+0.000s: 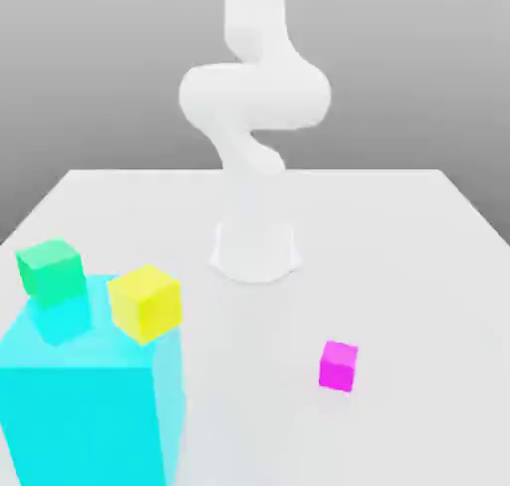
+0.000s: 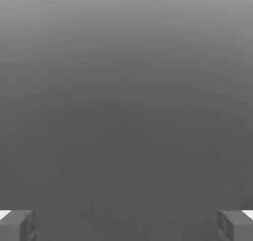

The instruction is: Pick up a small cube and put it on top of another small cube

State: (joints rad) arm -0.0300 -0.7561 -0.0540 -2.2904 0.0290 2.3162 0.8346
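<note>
Exterior view shows nothing stacked by the arm (image 1: 254,106) yet: fingers (image 2: 17,225) spread wide and empty, a small magenta cube (image 1: 339,364) alone on the table (image 1: 418,275), yellow cube (image 1: 145,303) and green cube (image 1: 50,270) resting on the big cyan block (image 1: 90,404).

A simulated test scene is shown rather than a real room: a plain white table (image 1: 398,235) is set against a featureless grey backdrop, and flat-coloured blocks, among them a cyan block (image 1: 90,404) and a yellow cube (image 1: 145,303), are rendered without texture.
</note>
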